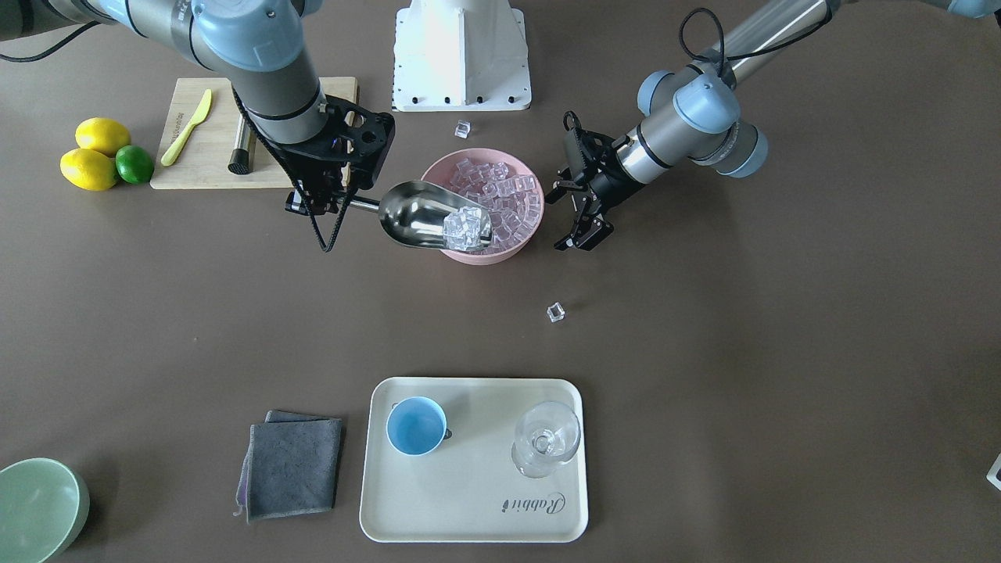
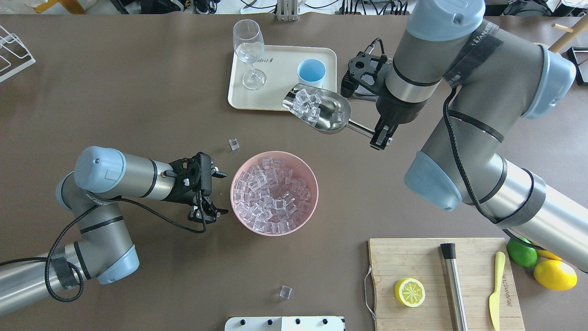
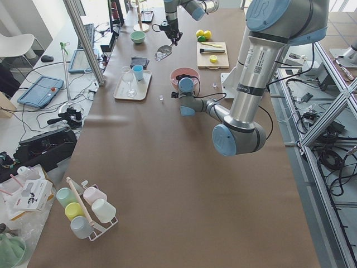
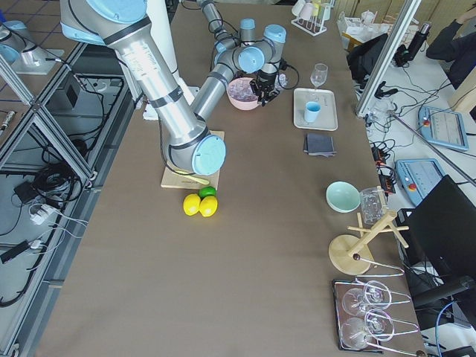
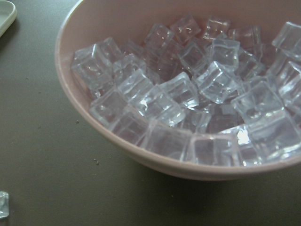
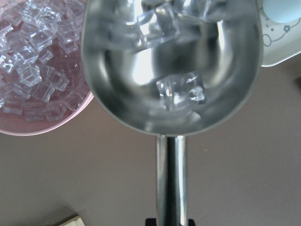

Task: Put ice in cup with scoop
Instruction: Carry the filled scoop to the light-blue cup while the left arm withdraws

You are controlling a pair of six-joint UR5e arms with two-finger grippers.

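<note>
Overhead exterior view: a heap of ice (image 2: 308, 105) sits in the scoop (image 2: 328, 112), bunched at its open mouth. The right wrist-mounted view shows one cube lying apart from the heap, nearer the handle. The right pincer (image 2: 380, 138) is clamped on the end of the scoop's handle, with the trough reaching out ahead of its fingers and held up off the table. The cup (image 2: 311, 72) stands off to the side of the scoop, on a cream tray (image 2: 275, 99). A stemmed glass (image 2: 249, 50) is on that tray too, on the cup's far side from the pincer.

Most of the ice fills a pink bowl (image 2: 235, 209), which is below the scoop in this view. The left pincer (image 2: 218, 193) hovers just beside the bowl with its fingers spread wide and nothing between them; its wrist camera looks over the bowl's rim at the ice inside. One loose cube (image 2: 234, 144) lies on the table near the left pincer, and another (image 2: 285, 292) lies well apart from both pincers.
</note>
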